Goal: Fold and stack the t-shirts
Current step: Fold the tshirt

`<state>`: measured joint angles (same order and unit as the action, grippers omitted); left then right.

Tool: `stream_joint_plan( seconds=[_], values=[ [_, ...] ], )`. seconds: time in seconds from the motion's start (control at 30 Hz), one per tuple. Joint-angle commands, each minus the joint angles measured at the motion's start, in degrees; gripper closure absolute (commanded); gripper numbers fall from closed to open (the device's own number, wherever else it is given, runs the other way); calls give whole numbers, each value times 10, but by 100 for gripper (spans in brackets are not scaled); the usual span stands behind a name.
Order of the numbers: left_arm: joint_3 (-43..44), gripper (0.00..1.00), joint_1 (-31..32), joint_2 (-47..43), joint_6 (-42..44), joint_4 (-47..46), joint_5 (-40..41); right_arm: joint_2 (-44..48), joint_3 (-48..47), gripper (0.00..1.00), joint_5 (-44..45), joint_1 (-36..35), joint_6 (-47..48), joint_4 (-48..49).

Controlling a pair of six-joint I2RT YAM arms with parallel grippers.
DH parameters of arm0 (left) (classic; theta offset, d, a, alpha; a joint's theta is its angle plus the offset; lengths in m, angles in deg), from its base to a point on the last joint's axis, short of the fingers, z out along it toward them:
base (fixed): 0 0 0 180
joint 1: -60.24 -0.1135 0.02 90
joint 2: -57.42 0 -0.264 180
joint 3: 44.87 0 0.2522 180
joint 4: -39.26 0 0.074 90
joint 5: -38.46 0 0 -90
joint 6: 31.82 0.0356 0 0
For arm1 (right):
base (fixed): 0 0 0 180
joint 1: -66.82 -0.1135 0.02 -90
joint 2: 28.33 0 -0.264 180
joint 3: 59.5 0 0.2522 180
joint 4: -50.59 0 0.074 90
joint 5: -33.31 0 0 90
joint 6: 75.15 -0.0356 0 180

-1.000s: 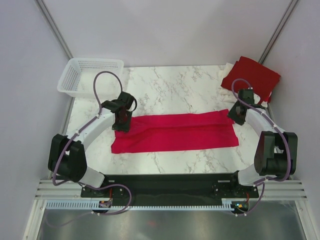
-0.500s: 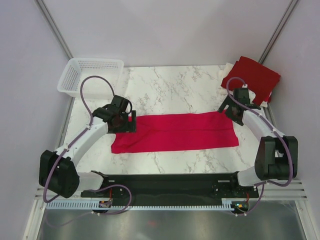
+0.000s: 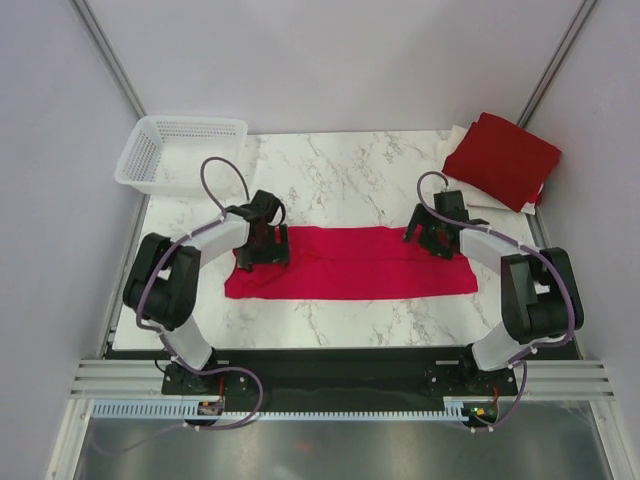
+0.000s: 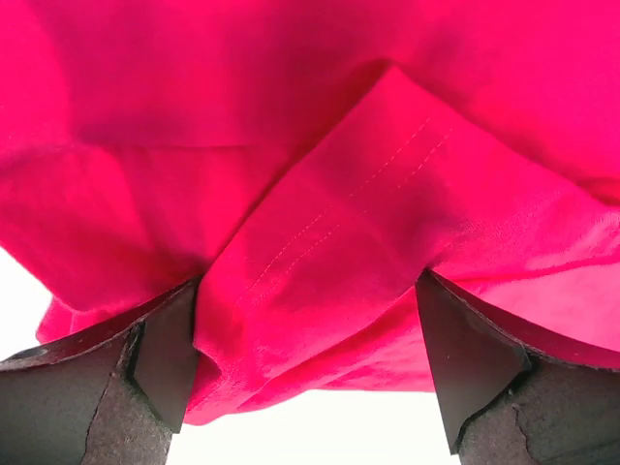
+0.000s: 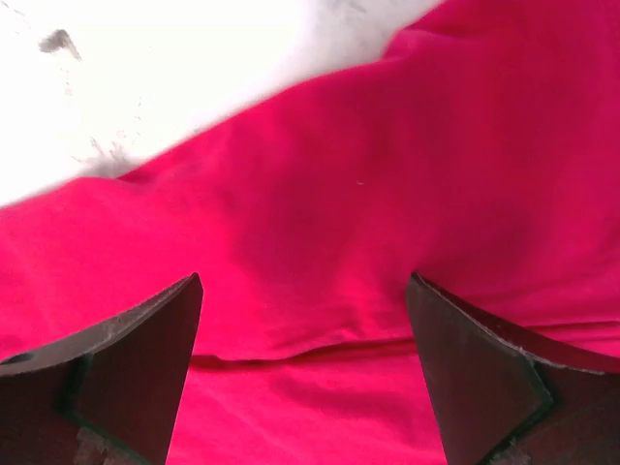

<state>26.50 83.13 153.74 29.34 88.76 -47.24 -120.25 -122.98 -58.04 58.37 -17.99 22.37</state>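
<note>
A bright crimson t-shirt (image 3: 350, 262) lies as a long folded strip across the middle of the marble table (image 3: 340, 180). My left gripper (image 3: 262, 245) is low over the strip's left end; in the left wrist view it (image 4: 310, 363) is open, with a hemmed fold of the crimson cloth (image 4: 329, 242) between the wide-apart fingers (image 4: 160, 358). My right gripper (image 3: 432, 232) is over the strip's right end near its far edge; in the right wrist view it (image 5: 305, 363) is open over the cloth (image 5: 320, 252), touching nothing I can see. A darker red folded shirt (image 3: 503, 158) rests on white shirts (image 3: 462, 138) at the back right.
A white mesh basket (image 3: 180, 152) stands at the back left corner. Bare marble shows beyond the strip and in front of it. Grey walls close in both sides.
Both grippers have moved inward and down onto the ends of the crimson strip, the left one rightward, the right one leftward. The shirt's left end has shifted slightly.
</note>
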Motion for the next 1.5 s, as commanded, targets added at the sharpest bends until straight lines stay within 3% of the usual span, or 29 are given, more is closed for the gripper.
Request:
stream_joint_plan(
  seconds=[0.0,0.13,0.23,0.3,0.33,0.4,0.43,0.47,0.5,0.53,0.57,0.63,0.77,0.83,1.0,1.13,1.3,1.4,1.47],
  values=[
    [61,7,-4,90,-11,-75,-17,7,61,5,-27,-30,-16,23],
    [184,8,-14,219,12,-65,-30,35,116,5,-38,-90,-48,37],
    [324,9,-21,292,26,-18,-55,66,158,5,-44,-153,-94,42],
    [469,8,-22,380,39,21,-88,96,185,4,-45,-217,-126,52],
    [600,7,-22,413,56,67,-144,113,189,4,-43,-245,-168,54],
    [766,5,-22,545,70,125,-217,123,187,4,-41,-357,-205,72],
    [957,5,-22,603,71,149,-247,123,176,4,-38,-394,-228,71],
    [1050,0,-22,650,61,171,-273,113,140,3,-28,-464,-230,68],
    [1120,0,-25,718,49,177,-296,107,115,2,-19,-490,-226,45],
    [1129,0,-28,718,24,153,-309,100,89,2,-8,-511,-200,24],
    [1089,0,-31,704,13,82,-351,91,37,2,11,-538,-182,-15],
    [1006,0,-31,649,6,28,-378,90,-5,2,48,-543,-150,-56],
    [996,0,-22,586,55,26,-422,127,-107,2,118,-528,-58,-137],
    [962,0,-23,524,85,51,-403,142,-139,2,134,-512,-35,-170],
    [906,0,-32,411,148,72,-317,162,-209,2,137,-393,23,-185],
    [912,0,-26,358,221,85,-179,126,-253,2,94,-295,37,-182],
    [913,0,-24,301,227,116,-155,45,-312,2,87,-210,48,-149],
    [855,0,-20,242,196,142,-154,-43,-374,2,43,-152,43,-137],
    [765,0,-12,198,188,143,-149,-117,-435,7,27,-123,45,-129]
  ],
)
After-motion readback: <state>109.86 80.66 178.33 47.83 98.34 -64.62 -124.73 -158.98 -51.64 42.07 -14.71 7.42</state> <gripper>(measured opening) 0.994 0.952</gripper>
